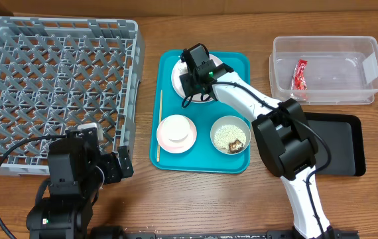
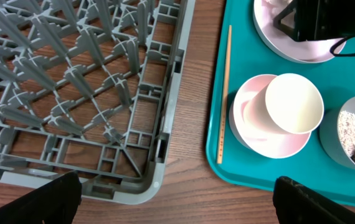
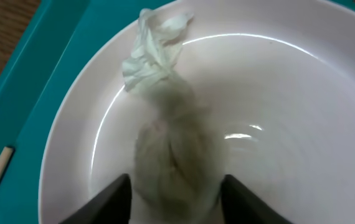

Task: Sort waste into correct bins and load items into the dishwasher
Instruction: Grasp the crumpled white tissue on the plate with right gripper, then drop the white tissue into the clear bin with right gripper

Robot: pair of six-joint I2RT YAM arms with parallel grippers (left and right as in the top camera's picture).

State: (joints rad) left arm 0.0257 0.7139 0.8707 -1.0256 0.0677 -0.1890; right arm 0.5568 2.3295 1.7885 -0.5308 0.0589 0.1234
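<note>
Two fingers of my right pincer (image 3: 176,202) straddle the tissue (image 3: 165,118), which lies on the plate (image 3: 277,93). I cannot tell whether they pinch it or only flank it.

Procedure: close fully on the bulk of the wad, not its loose tail. Lift straight up so the plate does not drag. Carry to the tub (image 1: 325,93), where the wrapper (image 1: 300,74) already lies.

My left pincer (image 2: 177,208) hangs spread and empty by the rack (image 1: 56,79) corner.

Surface: wood-grain table (image 1: 195,199), level, with the teal tray (image 1: 237,63) on it. No room beyond the table shows.
</note>
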